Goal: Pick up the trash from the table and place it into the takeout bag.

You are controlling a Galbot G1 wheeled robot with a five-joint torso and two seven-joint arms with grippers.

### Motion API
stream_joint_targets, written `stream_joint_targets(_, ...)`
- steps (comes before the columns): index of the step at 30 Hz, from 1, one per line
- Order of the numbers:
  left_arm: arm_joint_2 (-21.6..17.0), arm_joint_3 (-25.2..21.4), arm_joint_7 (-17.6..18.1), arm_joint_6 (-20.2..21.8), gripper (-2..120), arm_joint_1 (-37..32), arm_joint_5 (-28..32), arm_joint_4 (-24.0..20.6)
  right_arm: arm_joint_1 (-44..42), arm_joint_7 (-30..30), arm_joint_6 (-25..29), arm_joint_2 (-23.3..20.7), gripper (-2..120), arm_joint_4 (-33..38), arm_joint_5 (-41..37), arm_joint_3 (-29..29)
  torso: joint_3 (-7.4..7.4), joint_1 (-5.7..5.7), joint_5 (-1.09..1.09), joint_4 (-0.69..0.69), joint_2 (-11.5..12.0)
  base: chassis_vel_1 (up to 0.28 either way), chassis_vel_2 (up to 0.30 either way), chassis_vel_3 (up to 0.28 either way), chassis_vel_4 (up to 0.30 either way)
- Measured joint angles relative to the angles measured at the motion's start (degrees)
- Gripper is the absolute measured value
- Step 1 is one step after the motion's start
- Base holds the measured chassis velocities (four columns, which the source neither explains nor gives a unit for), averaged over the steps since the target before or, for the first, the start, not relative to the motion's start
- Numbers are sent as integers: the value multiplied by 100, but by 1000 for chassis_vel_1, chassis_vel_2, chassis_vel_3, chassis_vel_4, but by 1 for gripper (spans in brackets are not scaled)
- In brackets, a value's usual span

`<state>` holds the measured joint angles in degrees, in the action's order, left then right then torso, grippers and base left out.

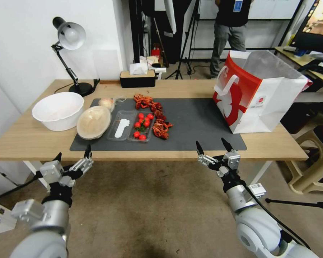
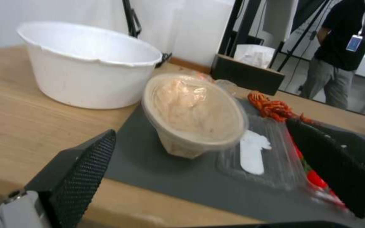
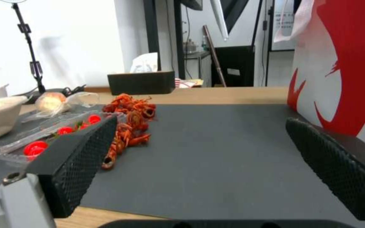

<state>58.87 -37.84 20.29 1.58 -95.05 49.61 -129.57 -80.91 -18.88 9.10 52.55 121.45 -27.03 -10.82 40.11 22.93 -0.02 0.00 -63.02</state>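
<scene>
On the table, the trash lies on the left half of a dark grey mat. It comprises a round beige lidded bowl, a small pale bagged lump, a clear plastic tray holding red cherry tomatoes and a white utensil, and red crayfish shells. The takeout bag stands open-topped at the mat's right end. My left gripper hovers open off the table's near edge, facing the beige bowl. My right gripper is open off the near edge, facing bare mat.
A large white bowl sits left of the mat. A desk lamp and a black tissue box stand along the far edge. The mat between the shells and the bag is bare. A beige stool is off the table's right end.
</scene>
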Motion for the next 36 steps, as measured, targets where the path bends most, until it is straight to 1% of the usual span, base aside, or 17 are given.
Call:
stream_joint_targets(1, -137, -16, 17, 55, 100, 139, 273, 85, -7, -2, -6, 0, 100, 6, 1, 0, 0, 0, -2, 0, 0, 0, 0, 0, 0)
stream_joint_targets(2, -366, -41, 84, 201, 100, 424, 787, 231, -15, -6, -14, -1, 100, 13, 1, -6, 0, 0, 1, 0, 0, 0, 0, 0, 0)
stream_joint_targets(3, -366, -41, 84, 201, 100, 424, 787, 231, -15, -6, -14, -1, 100, 13, 1, -6, 0, 0, 1, 0, 0, 0, 0, 0, 0)
stream_joint_targets(6, -649, -28, 174, 451, 100, 918, 1503, 465, -33, -25, -26, -1, 100, 25, 3, -25, 0, 0, 2, -1, 0, 0, 0, 0, 0)
stream_joint_targets(7, -649, -28, 174, 451, 100, 918, 1503, 465, -33, -25, -26, -1, 100, 25, 3, -25, 0, 0, 2, -1, 0, 0, 0, 0, 0)
stream_joint_targets(11, -866, 83, 264, 839, 100, 1437, 2385, 763, -56, -49, -55, -17, 100, 42, 6, -63, 0, -1, 1, 0, 0, 0, 0, 0, 0)
stream_joint_targets(12, -866, 83, 264, 839, 100, 1437, 2385, 763, -56, -49, -55, -17, 100, 42, 6, -63, 0, -1, 1, 0, 0, 0, 0, 0, 0)
stream_joint_targets(15, -914, 101, 349, 1148, 100, 1665, 2908, 893, -54, -61, -58, -33, 100, 16, 9, -89, -1, -1, 2, 1, 0, 0, 0, 0, 0)
stream_joint_targets(21, -957, 275, 602, 1298, 100, 2081, 3418, 1181, -53, -71, -58, -56, 100, -3, 29, -108, -1, -1, 1, 0, 0, 0, 0, 0, 0)
stream_joint_targets(23, -965, 351, 910, 1422, 100, 2330, 3734, 1304, -58, -76, -52, -57, 100, -17, 55, -119, 0, -1, 1, 0, 0, 0, 0, 0, 0)
stream_joint_targets(25, -968, 361, 992, 1466, 100, 2377, 3791, 1322, -61, -77, -49, -57, 100, -20, 61, -125, 0, 0, 2, 0, 0, 0, 0, 0, 0)
stream_joint_targets(27, -973, 355, 1313, 1736, 100, 2534, 4117, 1367, -66, -83, -41, -53, 100, -32, 81, -135, -1, 0, 1, 1, 0, 0, 0, 0, 0)
stream_joint_targets(28, -973, 355, 1313, 1736, 100, 2534, 4117, 1367, -66, -83, -41, -53, 100, -32, 81, -135, -1, 0, 1, 1, 0, 0, 0, 0, 0)
stream_joint_targets(30, -974, 311, 1515, 1970, 100, 2672, 4531, 1417, -68, -88, -37, -43, 100, -41, 96, -137, -1, -1, 2, 0, 0, 0, 0, 0, 0)
stream_joint_targets(31, -974, 311, 1515, 1970, 100, 2672, 4531, 1417, -68, -88, -37, -43, 100, -41, 96, -137, -1, -1, 2, 0, 0, 0, 0, 0, 0)
stream_joint_targets(33, -961, 302, 1616, 2129, 100, 2833, 4849, 1522, -68, -95, -36, -31, 100, -58, 112, -137, -1, -1, 2, 1, 0, 0, 0, 0, 0)
stream_joint_targets(36, -951, 351, 1634, 2126, 100, 2933, 4898, 1600, -69, -95, -30, -22, 100, -74, 132, -140, 0, -1, 2, 0, 0, 0, 0, 0, 0)
